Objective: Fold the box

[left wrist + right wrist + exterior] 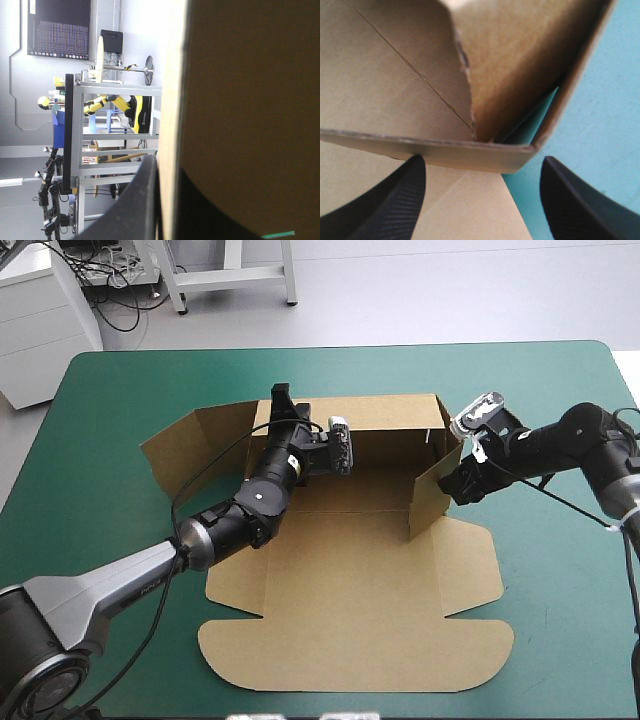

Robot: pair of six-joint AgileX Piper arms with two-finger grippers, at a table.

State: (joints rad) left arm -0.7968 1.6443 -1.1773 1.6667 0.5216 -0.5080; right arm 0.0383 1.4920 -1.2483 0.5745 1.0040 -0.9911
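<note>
The box [350, 580] is located at the centre of the table [560, 640], partly erected, with its base flat on the teal-green cover. The back wall [370, 425], at the 12 o'clock side, is raised upright. The right side wall [430, 495], at 3 o'clock, is also raised. The left side wall [190, 445], at 9 o'clock, is splayed outward and not upright. The lid panel [350, 640], at 6 o'clock, lies flat. The left gripper [283, 400] is clamped on the top edge of the back wall near its 9 o'clock end, and in the left wrist view the board edge is seen pinched between the black fingers [135, 200]. The right gripper [460, 480] is positioned at the outer face of the right side wall. In the right wrist view its fingers [395, 205] stand wide apart, with the wall's corner just ahead of them and nothing gripped. The step in hand is judged to be wall erection, with the back wall steadied while the right side wall is set. For the next move, the right side wall should be held square against the back wall, with any end flap tucked in. The left side wall is then to be raised in the same manner. Release of the back wall before tucking is judged likely to let it fall outward.
</note>
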